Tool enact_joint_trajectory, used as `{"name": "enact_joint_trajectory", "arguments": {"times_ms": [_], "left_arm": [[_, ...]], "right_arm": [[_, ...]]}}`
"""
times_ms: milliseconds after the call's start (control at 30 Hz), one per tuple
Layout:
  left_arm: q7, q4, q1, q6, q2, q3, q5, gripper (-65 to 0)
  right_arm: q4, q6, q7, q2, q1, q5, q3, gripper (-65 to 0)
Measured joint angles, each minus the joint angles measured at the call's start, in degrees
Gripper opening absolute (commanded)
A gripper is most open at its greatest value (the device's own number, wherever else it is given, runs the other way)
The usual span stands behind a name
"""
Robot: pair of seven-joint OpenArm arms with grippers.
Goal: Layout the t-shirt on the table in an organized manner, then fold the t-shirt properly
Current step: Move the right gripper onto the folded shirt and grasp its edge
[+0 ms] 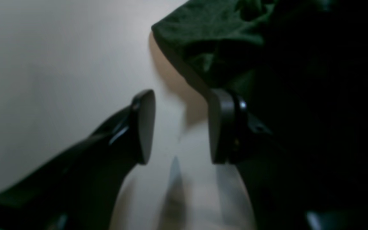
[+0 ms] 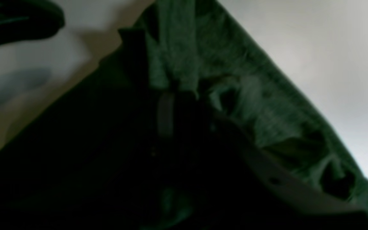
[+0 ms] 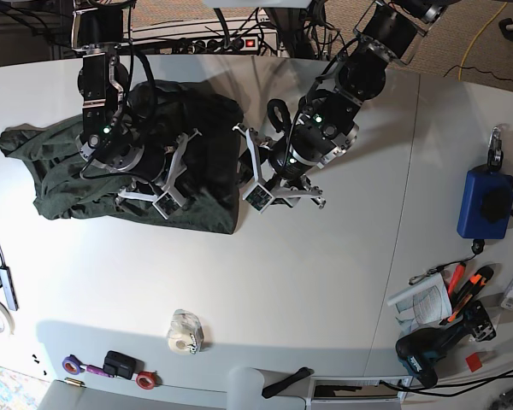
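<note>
- The t-shirt (image 3: 128, 166) lies bunched on the far left of the table (image 3: 325, 282), its long axis running left to right.
- The right gripper (image 3: 154, 184) sits on top of the cloth near its near edge; the wrist view is too dark to tell whether its jaws are together or clamped on fabric.
- The left gripper (image 1: 181, 127), jaws apart and empty, hangs just right of the shirt's right edge, which lies to its left.
</note>
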Motion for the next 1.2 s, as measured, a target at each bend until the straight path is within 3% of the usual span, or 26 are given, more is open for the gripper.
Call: {"name": "enact_joint_trajectory", "arguments": {"times_ms": [400,633,667,733,800,1000,1067,1200], "left_arm": [[0.0,0.0,0.8,0.0,0.0,0.0,-0.6,-37.1],[0.0,0.0,0.8,0.0,0.0,0.0,-0.6,-37.1],[0.0,0.0,0.8,0.0,0.0,0.0,-0.6,-37.1],[0.0,0.0,0.8,0.0,0.0,0.0,-0.7,-37.1],[0.0,0.0,0.8,0.0,0.0,0.0,-0.7,-37.1],[0.0,0.0,0.8,0.0,0.0,0.0,-0.7,-37.1],[0.0,0.0,0.8,0.0,0.0,0.0,-0.7,-37.1],[0.0,0.0,0.8,0.0,0.0,0.0,-0.8,-37.1]], "right_arm": [[0.0,-5.2,2.2,0.0,6.7,-6.8,0.0,-57.2],[0.0,-5.4,5.2,0.0,9.7,-13.1,0.0,-56.8],[0.0,-5.4,5.4,0.0,9.9,-13.6,0.0,-55.0],[0.0,-5.4,4.7,0.0,10.0,-13.6,0.0,-43.6],[0.0,-5.4,0.6,0.0,10.0,-10.7,0.0,-34.5],[0.0,-5.8,-15.0,0.0,10.1,7.8,2.3,-34.2],[0.0,-5.8,-18.7,0.0,10.1,10.7,3.3,-34.2],[0.0,-5.8,-19.8,0.0,9.3,12.5,3.8,-34.3]]}}
